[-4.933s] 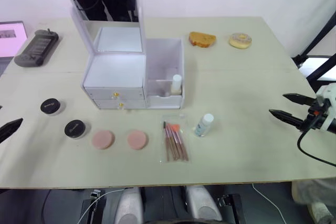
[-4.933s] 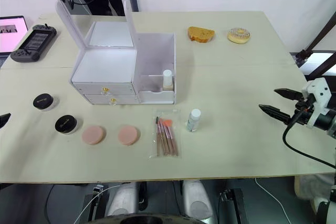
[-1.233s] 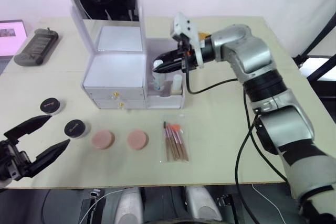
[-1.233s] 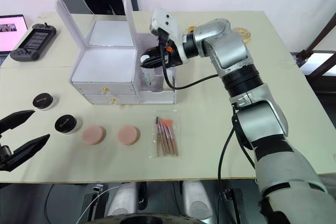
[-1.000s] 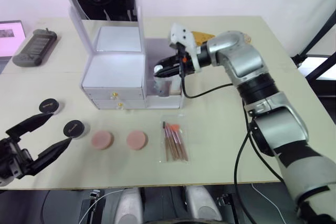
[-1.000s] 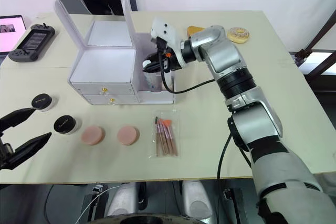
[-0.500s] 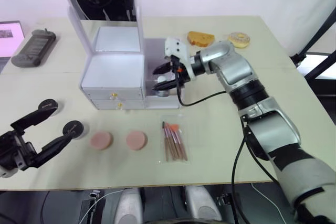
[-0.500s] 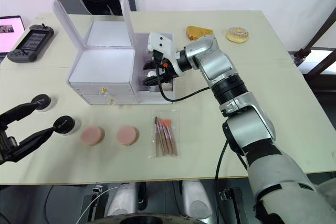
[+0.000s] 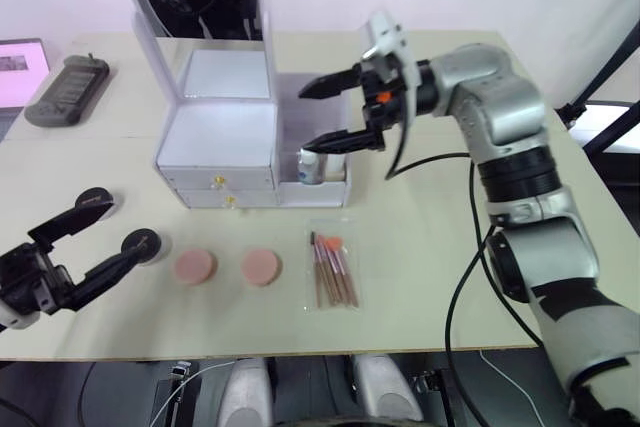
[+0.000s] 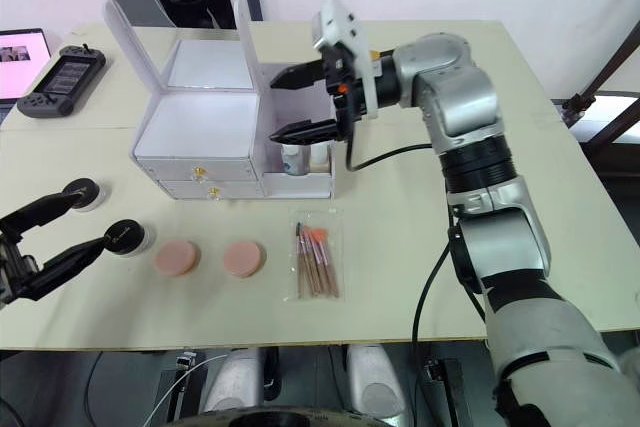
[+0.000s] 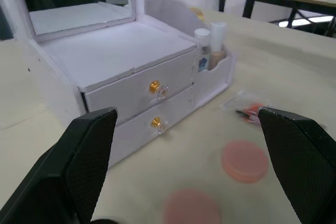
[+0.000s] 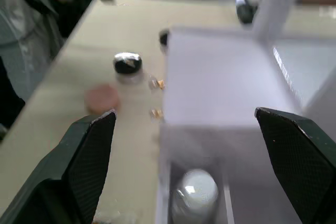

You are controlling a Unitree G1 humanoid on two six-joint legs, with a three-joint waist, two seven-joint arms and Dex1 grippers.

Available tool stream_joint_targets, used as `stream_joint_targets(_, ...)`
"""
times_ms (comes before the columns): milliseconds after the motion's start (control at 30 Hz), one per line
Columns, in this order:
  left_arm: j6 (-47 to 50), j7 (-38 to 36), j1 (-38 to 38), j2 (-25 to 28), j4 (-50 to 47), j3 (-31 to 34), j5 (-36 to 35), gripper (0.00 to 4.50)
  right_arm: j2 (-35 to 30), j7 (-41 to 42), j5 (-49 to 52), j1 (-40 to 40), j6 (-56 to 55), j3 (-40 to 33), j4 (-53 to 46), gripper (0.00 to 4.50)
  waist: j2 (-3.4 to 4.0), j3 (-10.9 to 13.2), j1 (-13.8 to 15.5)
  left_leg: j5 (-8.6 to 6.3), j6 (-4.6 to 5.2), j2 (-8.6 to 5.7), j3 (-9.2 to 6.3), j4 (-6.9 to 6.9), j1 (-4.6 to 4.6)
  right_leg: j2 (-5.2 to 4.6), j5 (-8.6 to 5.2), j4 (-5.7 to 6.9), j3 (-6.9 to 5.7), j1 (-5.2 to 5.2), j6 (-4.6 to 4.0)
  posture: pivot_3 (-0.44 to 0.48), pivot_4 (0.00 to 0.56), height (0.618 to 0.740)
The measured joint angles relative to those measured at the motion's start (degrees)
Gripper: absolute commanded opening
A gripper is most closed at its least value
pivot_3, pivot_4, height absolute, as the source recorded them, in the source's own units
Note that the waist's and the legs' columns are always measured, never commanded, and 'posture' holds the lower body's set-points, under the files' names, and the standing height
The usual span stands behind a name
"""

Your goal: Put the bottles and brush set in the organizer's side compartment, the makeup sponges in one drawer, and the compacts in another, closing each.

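Both bottles (image 9: 312, 164) stand in the organizer's (image 9: 225, 142) side compartment. Brush set (image 9: 332, 269), sponges (image 9: 196, 267) and compacts (image 9: 141, 243) remain near the table's front edge. My right fingers (image 9: 330, 112) and left fingers (image 9: 92, 235) spread wide, empty.

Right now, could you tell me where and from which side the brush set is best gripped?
Probably from above, across the narrow width of the brush set: it lies flat in a clear sleeve, handles toward the table's near edge, apart from the makeup sponges.

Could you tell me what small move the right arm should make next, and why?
Probably swing the open right tool down toward the brush set: both bottles already stand in the side compartment, while the brush set lies on the table.
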Motion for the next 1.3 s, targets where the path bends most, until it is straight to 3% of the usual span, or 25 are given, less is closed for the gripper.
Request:
stream_joint_targets(133,2.0,1.3,-2.8,4.6,5.3,-1.5,2.3,4.5,-4.9,0.0,5.6,5.6,3.7,-5.5,-6.8,4.49,-0.01,0.0,0.5,0.0,0.0,-0.01,0.0,0.02,-0.01,-0.02,-0.01,-0.05,-0.01,0.04,-0.02,0.0,0.15,0.74)
stream_joint_targets(367,1.9,-2.1,-9.7,14.3,20.7,-1.5,7.2,4.5,-15.2,-4.9,9.3,24.5,6.7,-14.4,-16.8,4.49,-0.01,0.0,0.3,0.0,0.0,-0.02,0.05,-0.09,-0.03,-0.04,-0.01,-0.13,-0.01,-0.03,-0.02,0.0,0.15,0.74)
stream_joint_targets(500,-0.2,-7.8,-10.1,16.5,30.4,-0.9,9.3,4.5,-18.8,-7.1,7.5,35.9,1.2,-18.9,-16.7,4.49,0.02,0.0,0.0,0.0,0.01,0.0,0.1,-0.11,-0.01,0.0,-0.02,-0.11,0.03,-0.08,-0.01,0.0,0.15,0.74)
stream_joint_targets(633,-5.8,-13.8,-10.3,19.1,46.1,0.8,12.5,4.5,-21.7,-9.4,5.0,45.8,-5.3,-24.4,-12.3,4.49,0.03,0.0,0.1,0.0,0.01,-0.02,0.13,-0.08,-0.01,-0.05,-0.02,-0.11,0.03,-0.08,-0.02,0.0,0.15,0.74)
stream_joint_targets(867,-14.9,-17.8,-13.4,20.6,62.5,0.8,16.1,4.5,-23.4,-10.7,4.2,50.9,-11.4,-27.1,-9.1,4.49,0.0,0.0,0.3,0.0,0.0,-0.01,0.12,-0.06,0.01,-0.09,-0.01,-0.09,0.03,-0.05,-0.05,0.0,0.15,0.74)
stream_joint_targets(1300,-16.0,-20.2,-15.4,20.6,63.1,-0.2,17.0,4.5,-24.1,-10.9,6.0,52.6,-10.4,-27.1,-10.7,4.49,-0.02,0.0,0.3,0.0,0.0,-0.01,0.12,-0.06,0.02,-0.07,0.0,-0.06,0.03,-0.02,-0.03,0.0,0.15,0.74)
